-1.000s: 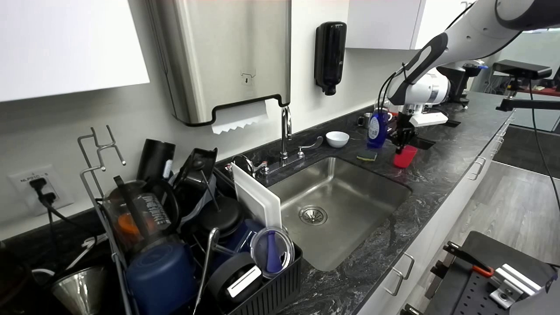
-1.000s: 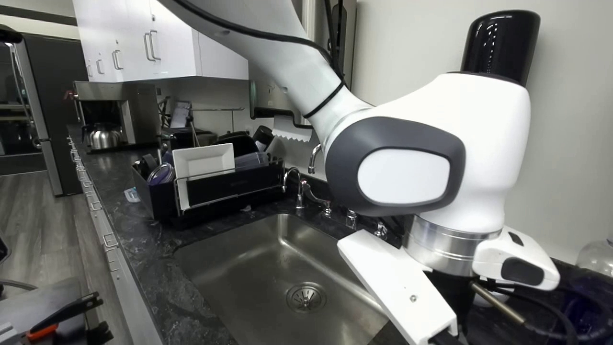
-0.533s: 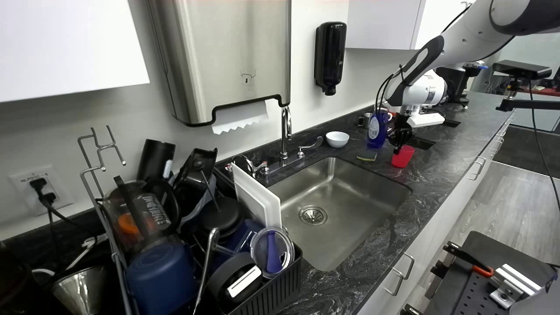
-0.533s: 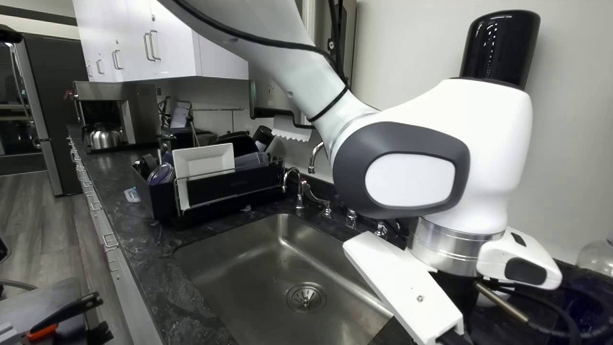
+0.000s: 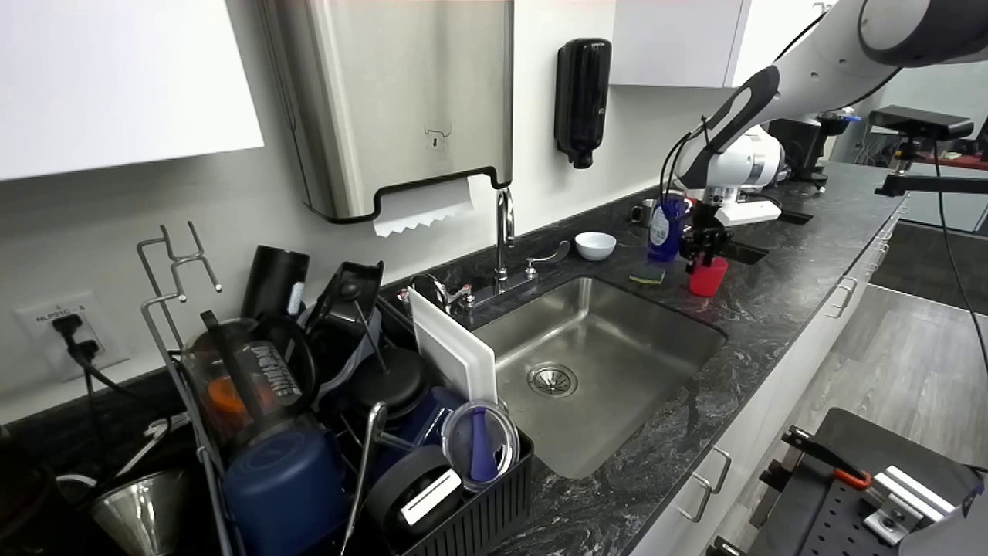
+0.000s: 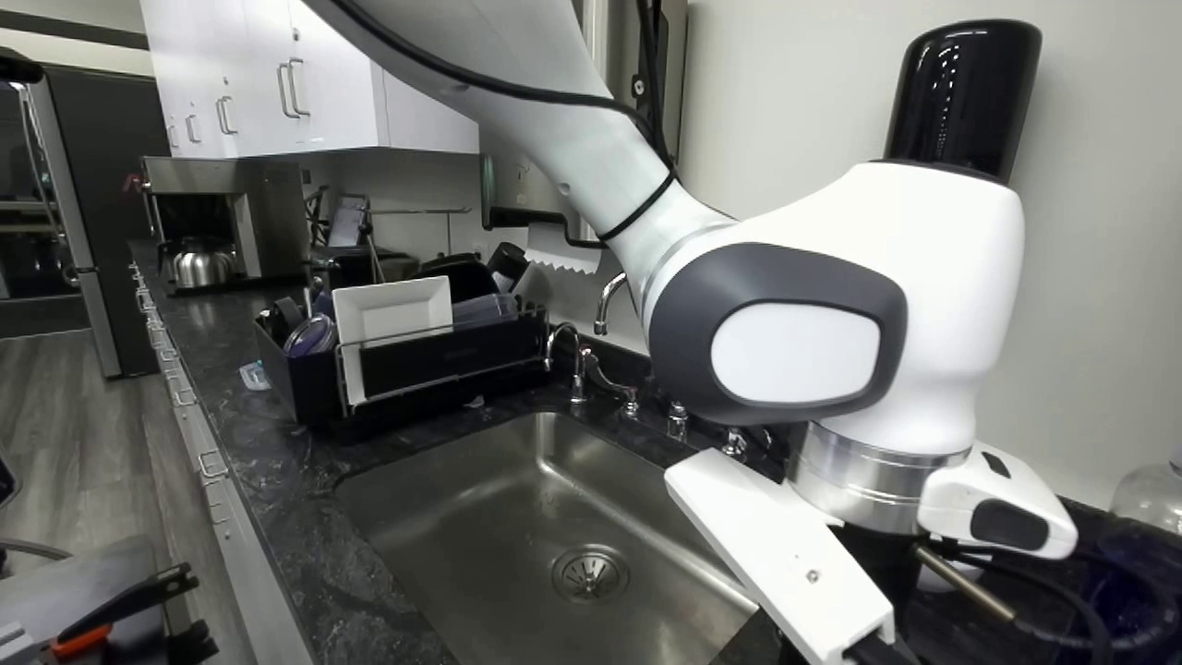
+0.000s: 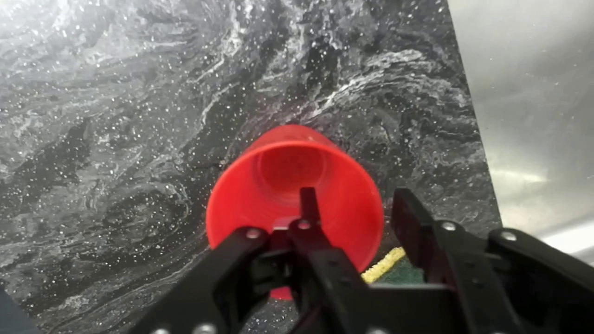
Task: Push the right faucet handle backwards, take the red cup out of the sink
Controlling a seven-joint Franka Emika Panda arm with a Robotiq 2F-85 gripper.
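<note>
The red cup [image 5: 708, 278] stands on the dark counter beside the sink [image 5: 617, 386]. In the wrist view I look into the open mouth of the cup [image 7: 274, 185]. My gripper [image 7: 355, 192] is open across the cup's rim. One finger [image 7: 310, 204] is over or inside the mouth, the other finger [image 7: 410, 222] is outside the wall with a gap to it. In an exterior view the gripper [image 5: 699, 262] is at the cup's top. The right faucet handle [image 5: 552, 254] points right along the wall; the arm partly hides it in an exterior view [image 6: 735, 441].
A sponge [image 5: 647, 276], a white bowl [image 5: 595, 245] and a blue soap bottle [image 5: 665, 230] are near the cup. The faucet [image 5: 503, 232] rises behind the sink. A full dish rack [image 6: 443, 365] stands at the sink's far side from the arm.
My gripper and the red cup have hardly moved. The gripper's fingers, close together at the cup's rim before, now stand apart.
</note>
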